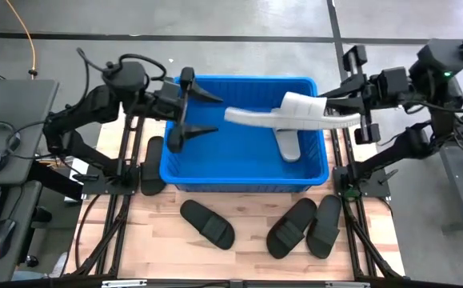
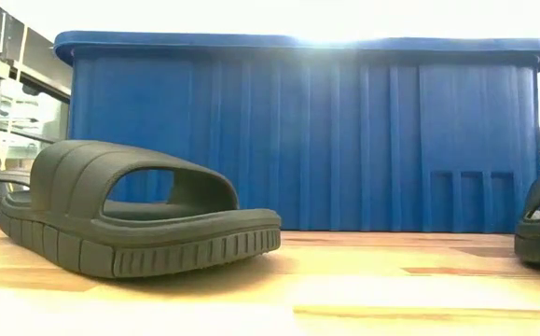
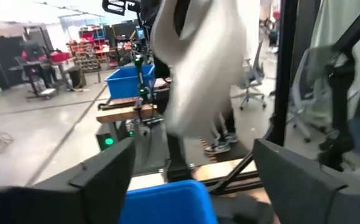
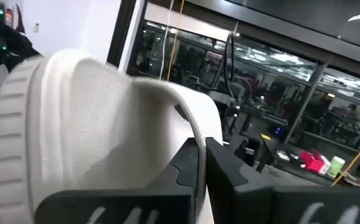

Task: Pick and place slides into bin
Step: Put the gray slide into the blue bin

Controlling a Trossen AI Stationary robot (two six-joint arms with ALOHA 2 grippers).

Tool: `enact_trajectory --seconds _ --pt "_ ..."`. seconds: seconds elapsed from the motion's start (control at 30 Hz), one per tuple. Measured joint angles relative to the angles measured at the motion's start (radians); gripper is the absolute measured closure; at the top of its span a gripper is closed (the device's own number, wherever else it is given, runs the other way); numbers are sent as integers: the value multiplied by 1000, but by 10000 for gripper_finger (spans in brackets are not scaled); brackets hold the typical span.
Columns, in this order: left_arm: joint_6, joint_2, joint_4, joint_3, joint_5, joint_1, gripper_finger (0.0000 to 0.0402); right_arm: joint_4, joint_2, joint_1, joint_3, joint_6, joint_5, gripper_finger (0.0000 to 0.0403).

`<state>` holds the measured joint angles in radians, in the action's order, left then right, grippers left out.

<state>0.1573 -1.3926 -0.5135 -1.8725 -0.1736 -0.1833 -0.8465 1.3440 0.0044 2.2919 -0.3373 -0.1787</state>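
The light grey slide point(image 1: 283, 116) hangs level above the blue bin point(image 1: 243, 172), pinched at its strap end by the right gripper point(image 1: 345, 110). It looks light, rubbery and bendable, so the strap or sole edge seems the surest hold. The left gripper point(image 1: 203, 112) stands spread wide and empty over the bin's left rim.

Wooden table point(image 1: 247, 252), loaded.
Bore the bin point(image 1: 243, 174) and four black slides point(image 1: 207, 223) beside and before it.

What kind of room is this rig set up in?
Probably a robotics lab or workshop: the left wrist view shows a bare concrete floor, a rolling office chair and red-stocked storage shelves beyond the table, with another blue plastic tub on a bench.
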Motion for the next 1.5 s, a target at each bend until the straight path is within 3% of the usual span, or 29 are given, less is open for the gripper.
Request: enact_trajectory --seconds 0.13,0.3,1.0,1.3,1.5 --pt "33 -22 27 0 6 0 50 -2 8 -31 -1 -1 -27 403" --pt "48 -30 67 0 6 0 64 -2 13 -63 -2 20 -68 403" --pt "64 -30 89 0 0 0 237 62 52 -77 -4 12 -121 403" --pt "113 -30 100 0 -23 2 362 62 51 -77 -3 18 -96 402" --pt "121 -29 99 0 -30 0 363 34 45 -77 -3 35 -1 361"
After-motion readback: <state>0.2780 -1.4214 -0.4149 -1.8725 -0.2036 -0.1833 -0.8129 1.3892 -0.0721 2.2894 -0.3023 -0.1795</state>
